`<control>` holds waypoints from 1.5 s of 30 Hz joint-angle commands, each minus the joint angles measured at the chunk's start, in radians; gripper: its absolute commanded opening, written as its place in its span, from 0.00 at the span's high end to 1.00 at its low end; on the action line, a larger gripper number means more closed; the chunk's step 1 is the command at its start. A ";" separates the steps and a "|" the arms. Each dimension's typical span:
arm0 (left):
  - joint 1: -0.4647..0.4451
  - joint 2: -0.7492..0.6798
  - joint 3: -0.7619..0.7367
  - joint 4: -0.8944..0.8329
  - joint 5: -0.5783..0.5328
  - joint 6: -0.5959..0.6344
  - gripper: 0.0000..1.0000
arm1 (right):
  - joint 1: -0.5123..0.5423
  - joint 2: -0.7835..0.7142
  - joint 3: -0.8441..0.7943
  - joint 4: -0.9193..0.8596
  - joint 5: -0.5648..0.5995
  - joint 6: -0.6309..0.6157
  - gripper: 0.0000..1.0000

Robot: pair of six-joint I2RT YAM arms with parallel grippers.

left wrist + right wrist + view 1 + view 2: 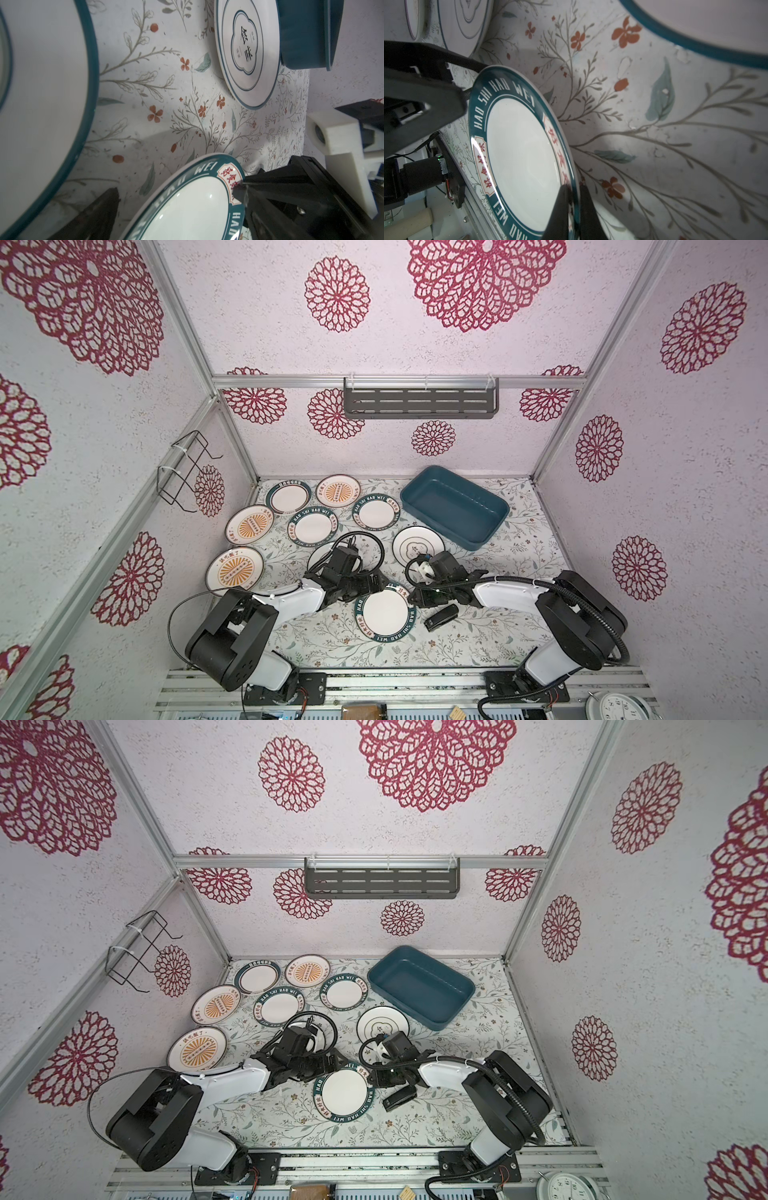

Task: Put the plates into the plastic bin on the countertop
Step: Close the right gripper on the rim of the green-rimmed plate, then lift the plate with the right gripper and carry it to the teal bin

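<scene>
A white plate (386, 612) (345, 1092) with a dark teal lettered rim lies nearest on the countertop (332, 639). My right gripper (574, 209) (414, 600) is shut on its right rim, one finger above and one below. My left gripper (177, 189) (368, 589) stands open at the plate's far-left rim, with one fingertip (239, 187) touching it. Several other plates lie across the far left, among them a ringed plate (417, 545) (247, 52) beside the plastic bin (455, 508) (419, 986). One plate (320, 553) is partly hidden under my left arm.
A grey slotted shelf (419, 402) hangs on the back wall and a black wire rack (187, 472) on the left wall. A small black oblong piece (440, 616) lies just near of my right gripper. A clock (619, 705) sits past the front rail.
</scene>
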 commanded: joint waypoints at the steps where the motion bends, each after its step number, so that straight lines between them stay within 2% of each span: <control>1: -0.015 0.042 -0.006 -0.030 0.010 -0.032 0.03 | 0.016 -0.034 0.032 0.039 0.002 0.000 0.99; 10: 0.002 0.012 0.081 -0.180 -0.101 0.032 0.03 | 0.000 -0.118 0.021 0.017 0.084 0.045 1.00; 18: 0.041 -0.094 0.148 -0.247 -0.163 0.083 0.03 | -0.051 -0.202 0.028 -0.019 0.148 0.086 1.00; 30: 0.088 -0.208 0.280 -0.333 -0.153 0.144 0.03 | -0.172 -0.348 0.052 -0.011 0.186 0.197 1.00; 35: 0.091 -0.206 0.329 -0.308 -0.143 0.149 0.03 | -0.254 -0.396 0.061 0.031 0.229 0.222 1.00; 39: 0.090 -0.202 0.361 -0.276 -0.194 0.164 0.03 | -0.335 -0.385 0.112 0.036 0.257 0.232 1.00; 45: 0.090 -0.179 0.350 -0.104 -0.257 0.154 0.03 | -0.425 -0.361 0.183 0.082 0.289 0.253 1.00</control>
